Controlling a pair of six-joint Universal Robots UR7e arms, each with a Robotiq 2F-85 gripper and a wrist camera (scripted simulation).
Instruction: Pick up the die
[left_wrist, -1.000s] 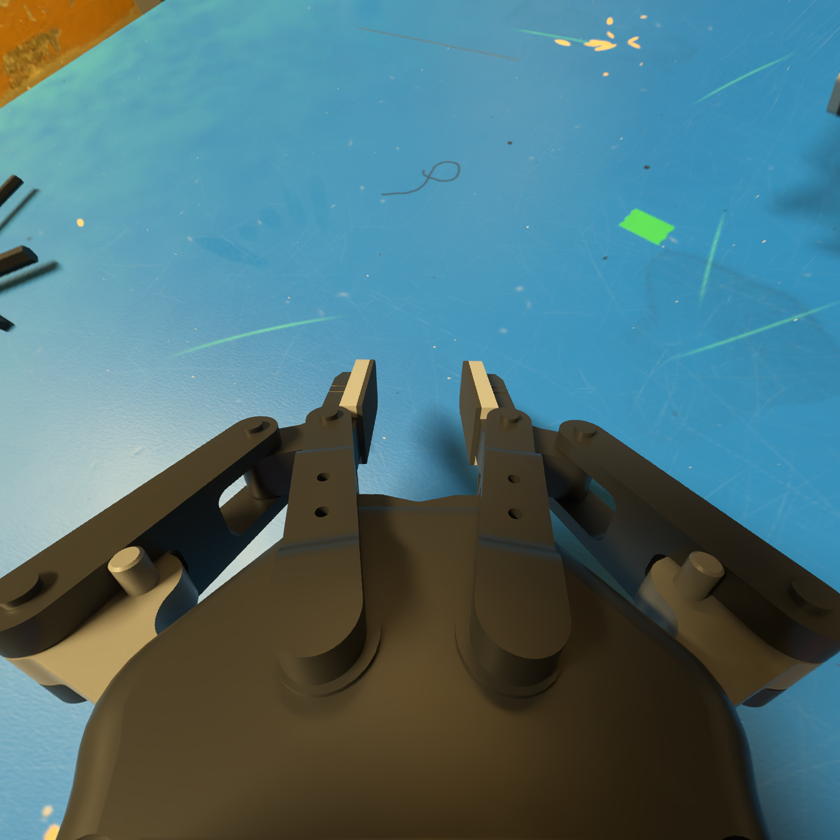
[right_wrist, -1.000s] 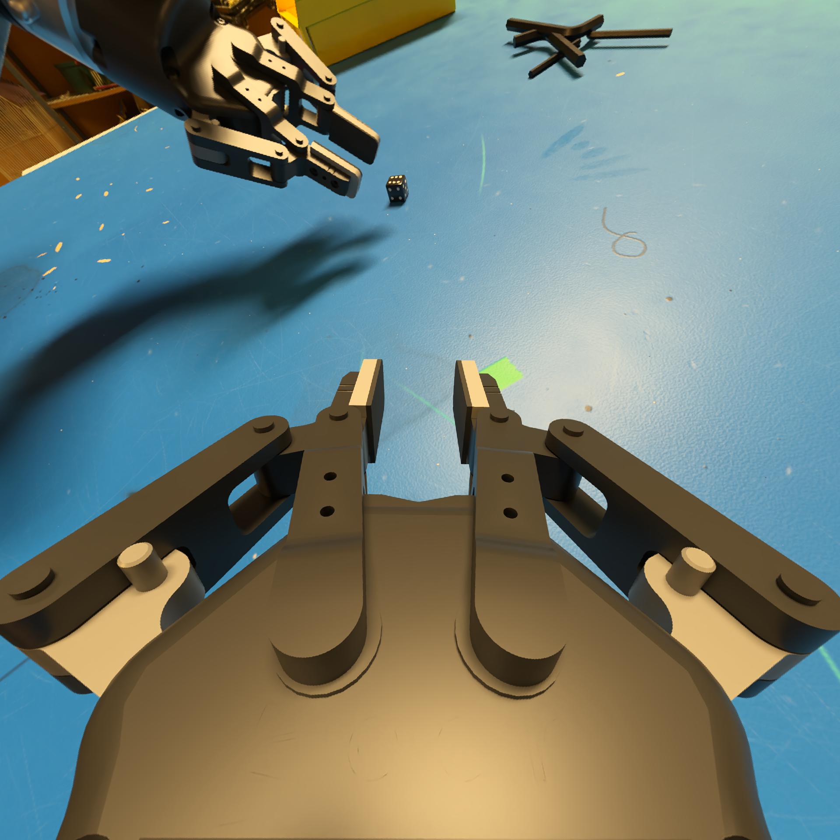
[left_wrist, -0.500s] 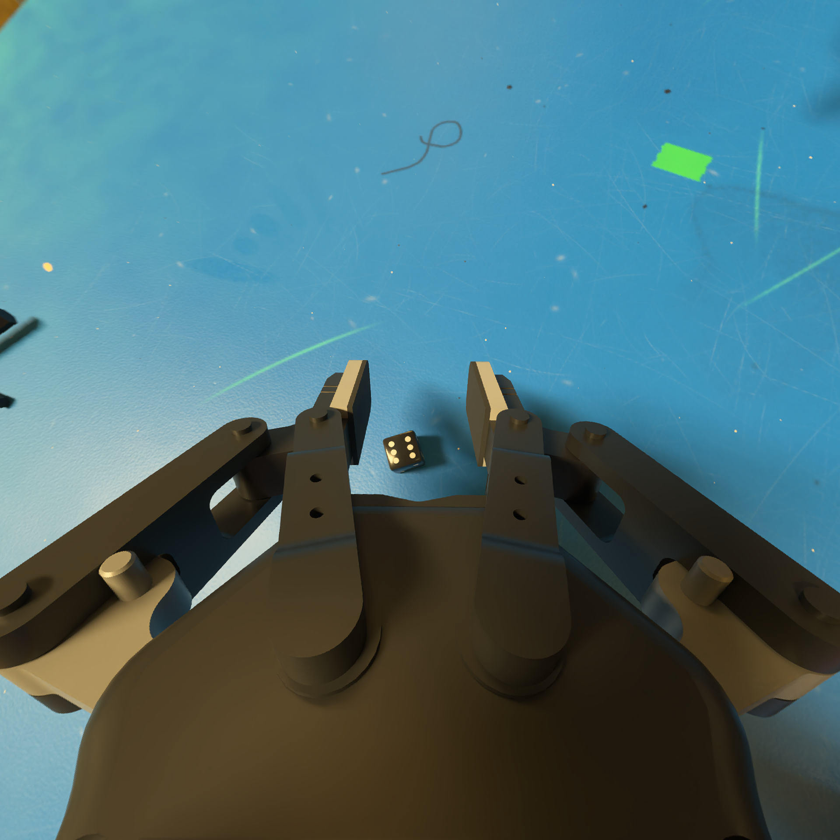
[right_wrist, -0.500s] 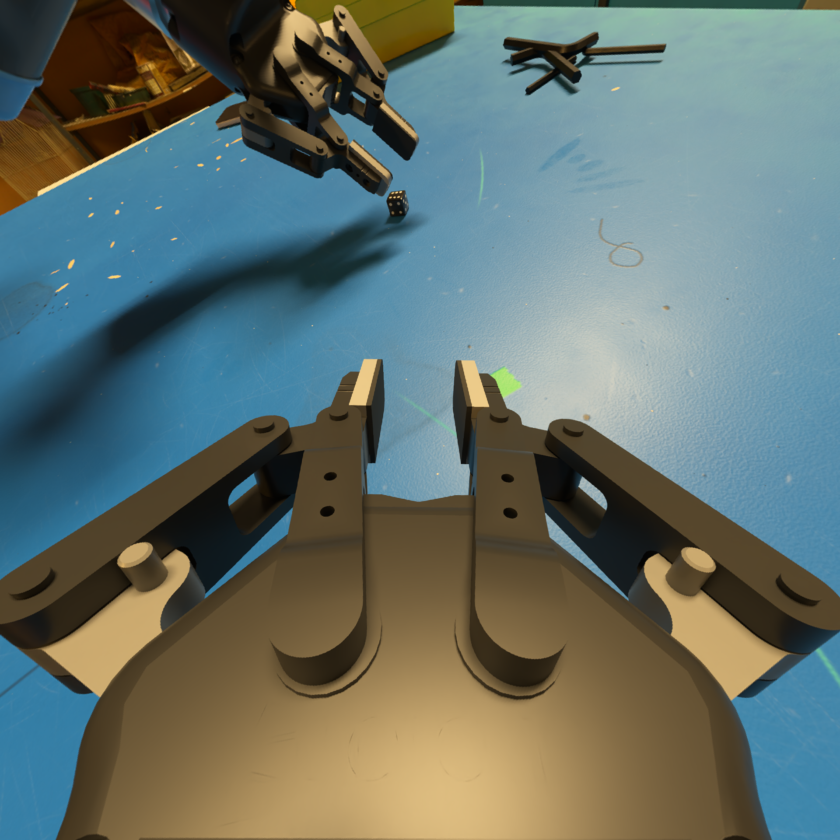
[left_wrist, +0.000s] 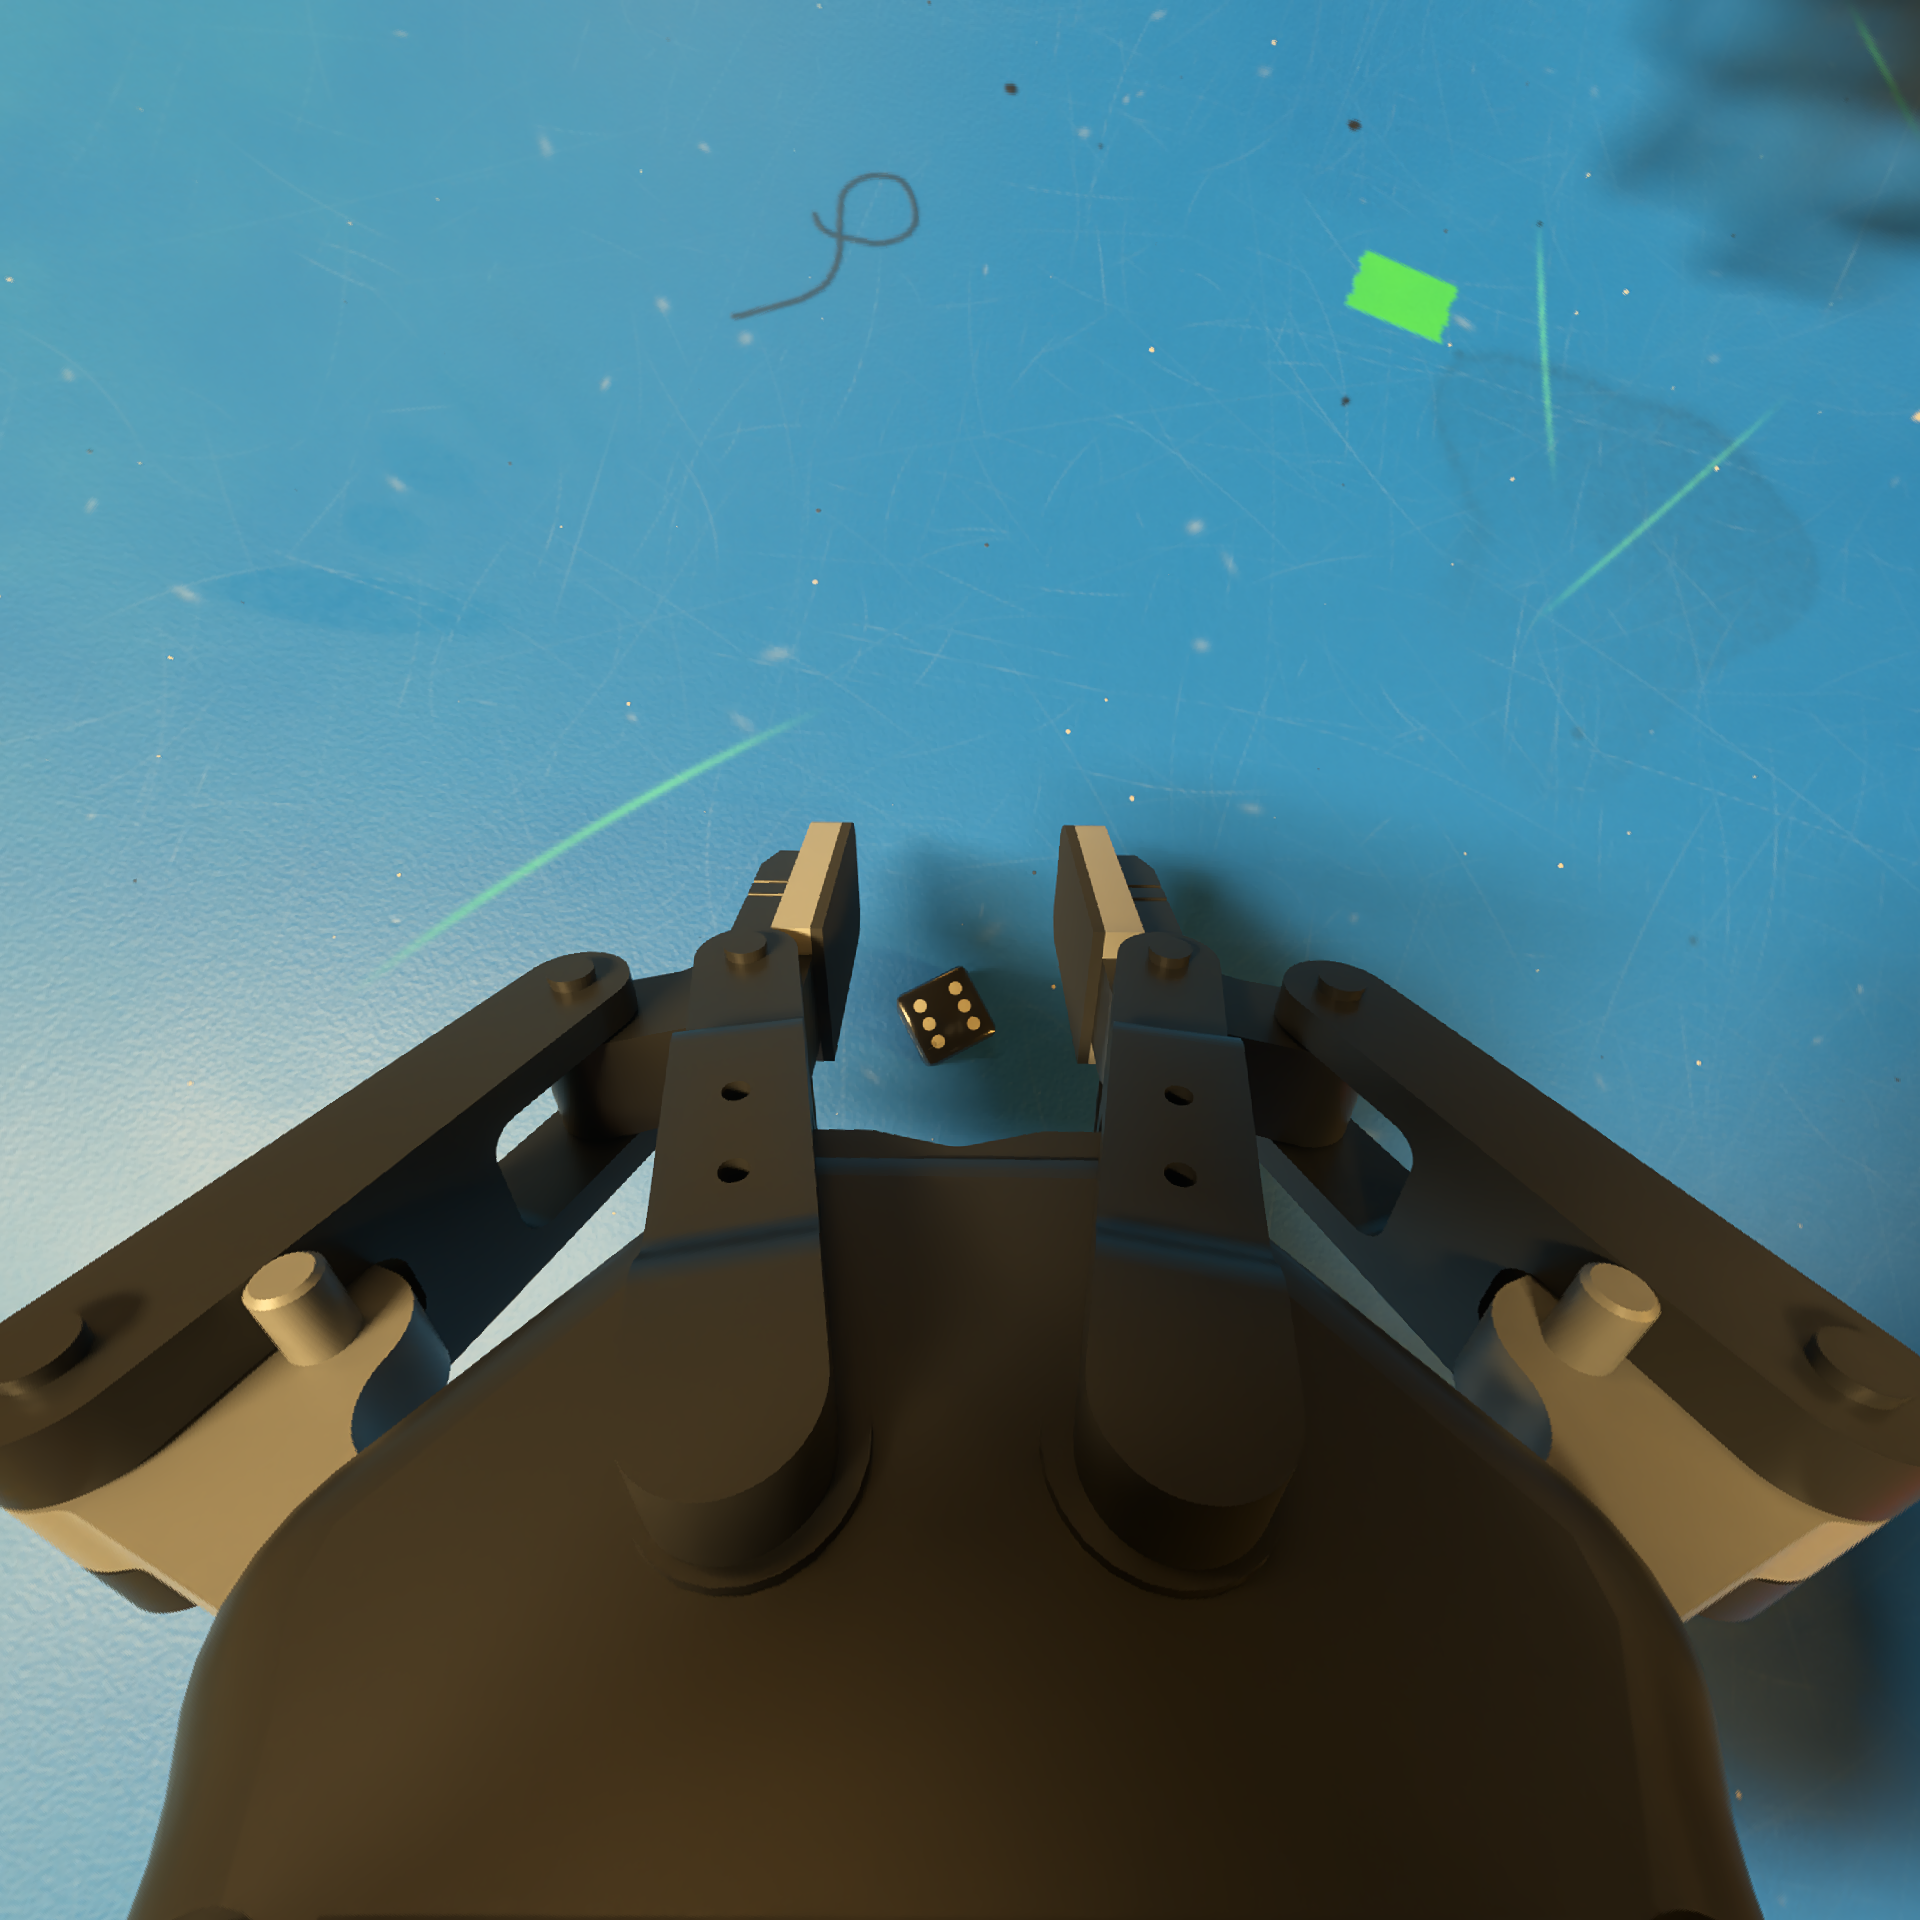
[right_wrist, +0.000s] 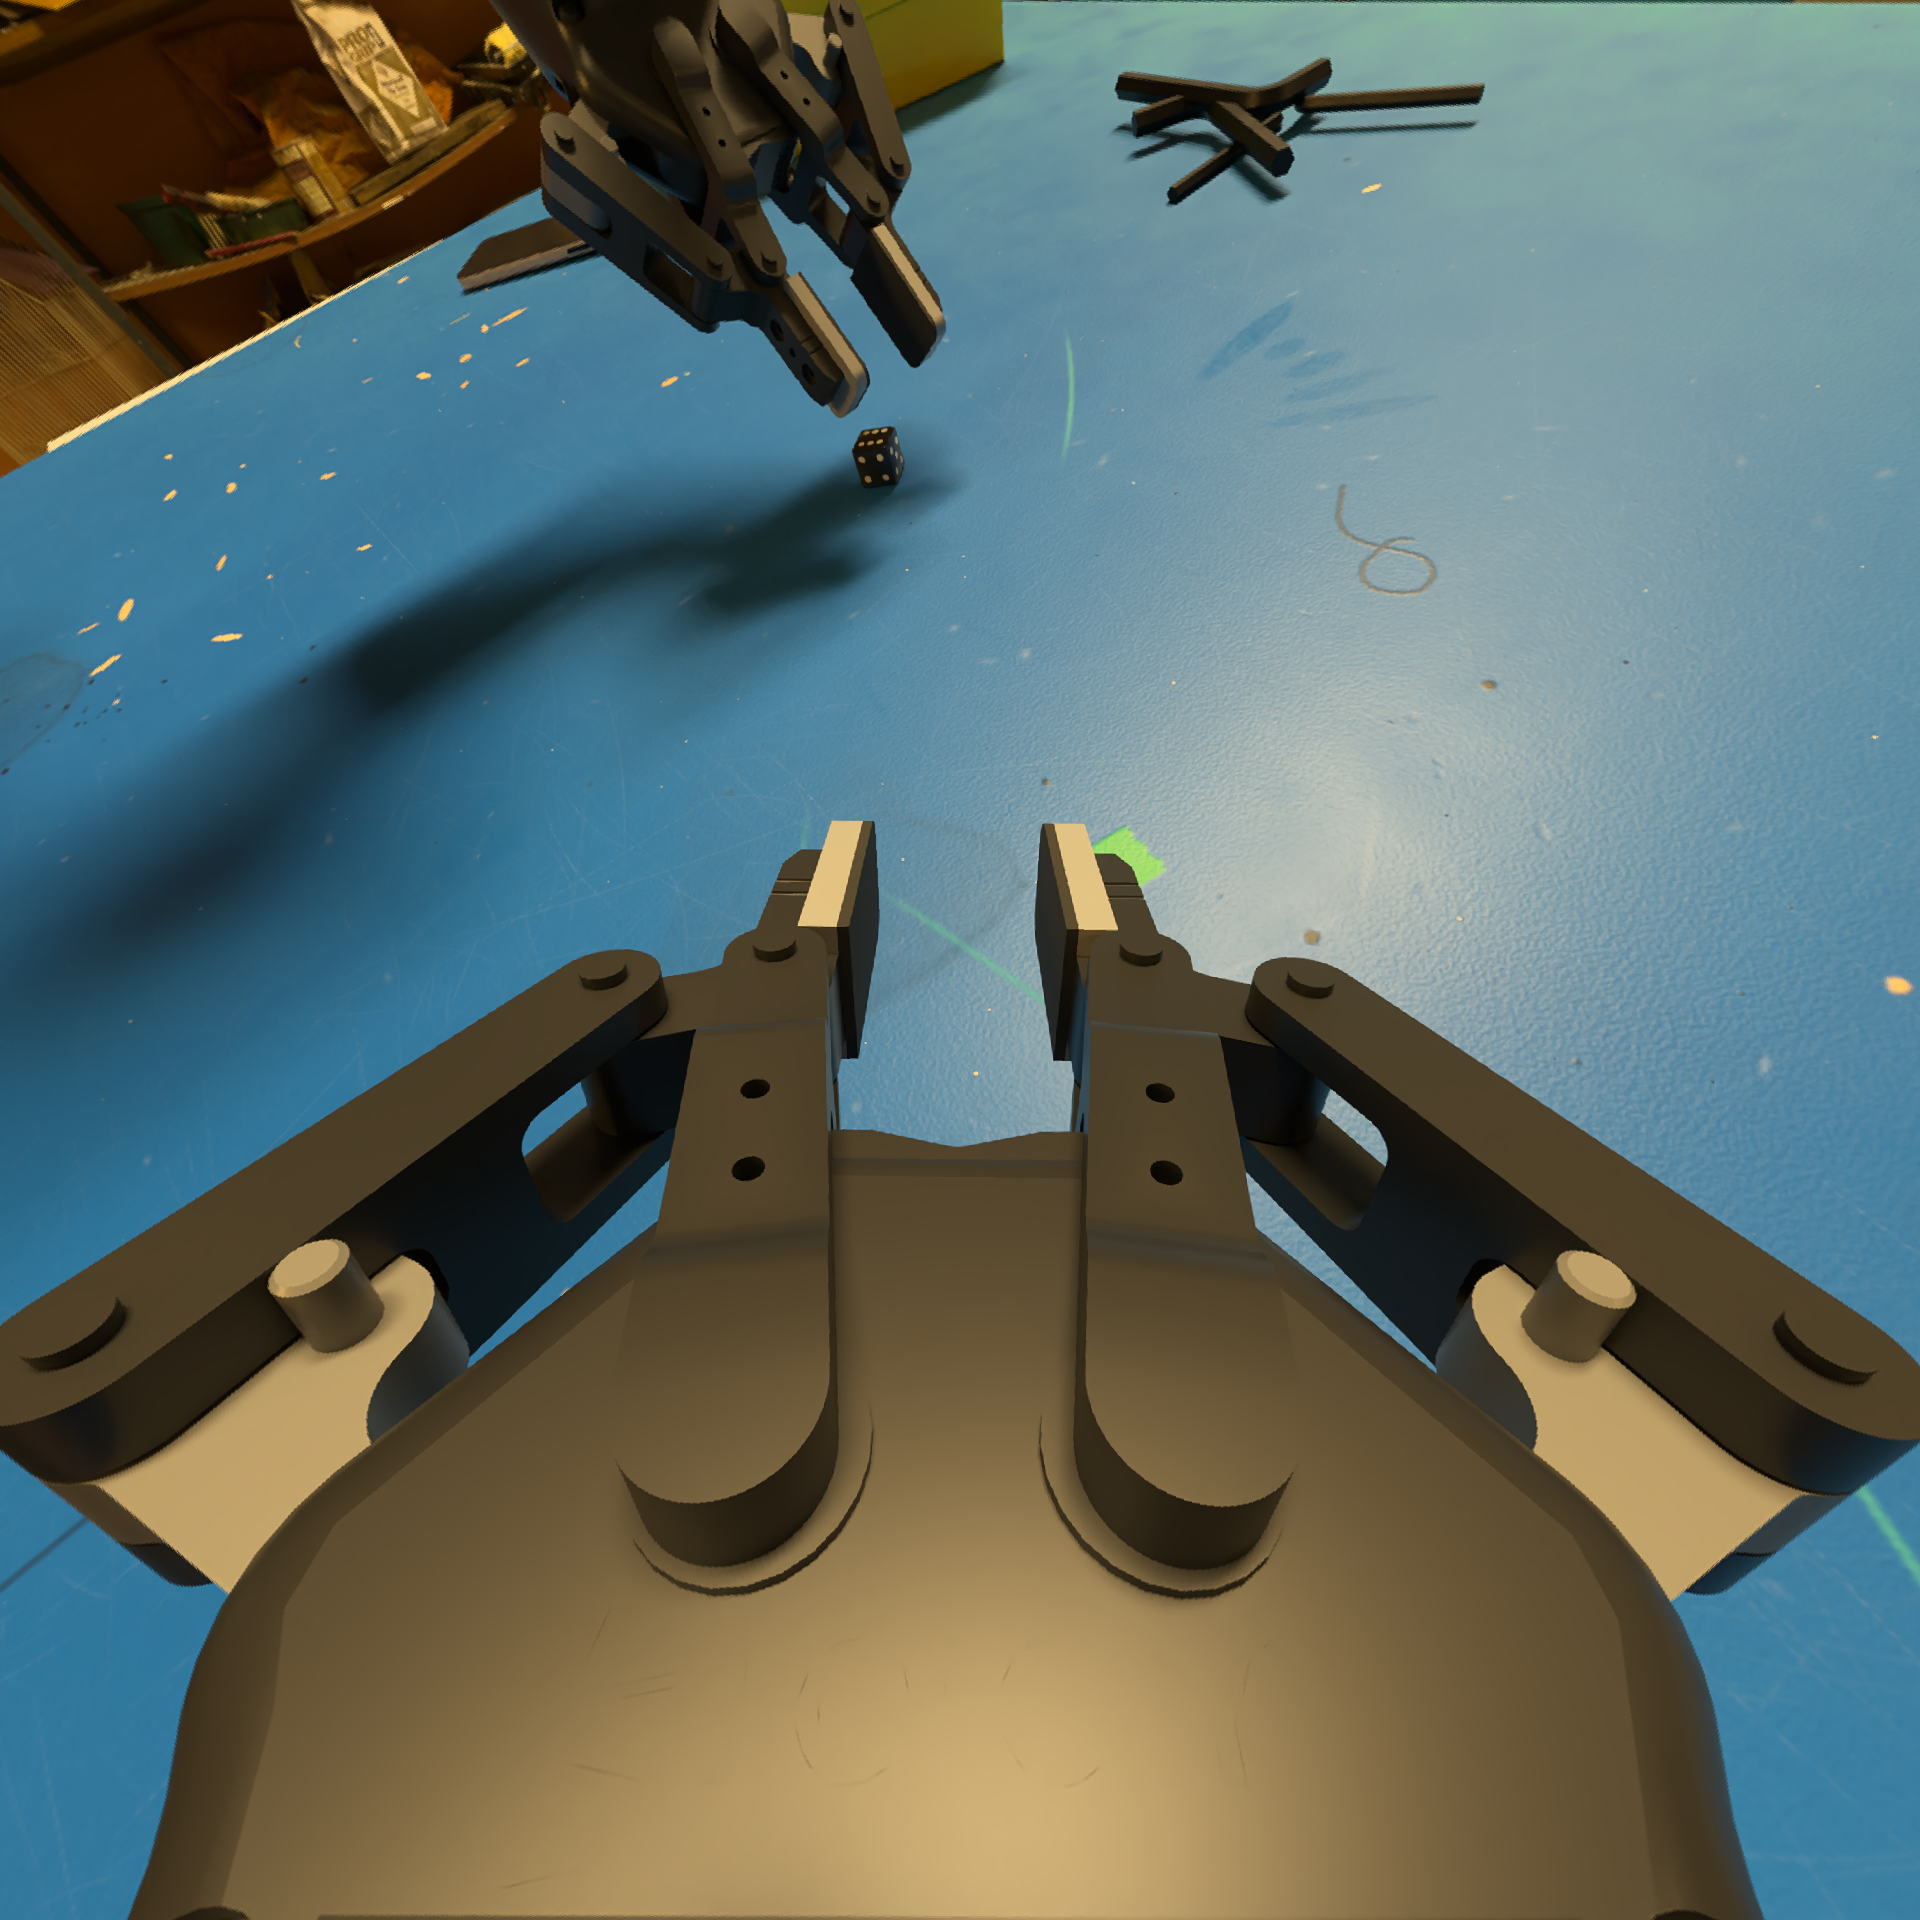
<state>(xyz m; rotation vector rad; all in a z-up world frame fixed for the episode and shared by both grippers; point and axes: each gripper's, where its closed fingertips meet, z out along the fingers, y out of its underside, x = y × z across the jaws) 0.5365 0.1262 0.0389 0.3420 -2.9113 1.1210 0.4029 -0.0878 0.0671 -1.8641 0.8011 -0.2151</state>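
Observation:
A small black die (left_wrist: 945, 1015) with pale pips lies on the blue table (left_wrist: 520, 520). In the left wrist view it sits between and below my left gripper's (left_wrist: 956, 883) open fingers, six pips up. In the right wrist view the die (right_wrist: 878, 457) lies far ahead, just under the left gripper (right_wrist: 883, 364), which hangs above it without touching. My right gripper (right_wrist: 956, 862) is open and empty, low over the table and well short of the die.
A patch of green tape (left_wrist: 1401, 295) lies on the table, also just past my right fingers (right_wrist: 1132, 857). Black sticks (right_wrist: 1247, 120) lie at the far side, a yellow box (right_wrist: 935, 42) and a grey flat piece (right_wrist: 520, 255) near the far edge.
My left gripper has swung over the die and come down toward it, so the die now sits centred between its fingers. The right gripper has stayed put.

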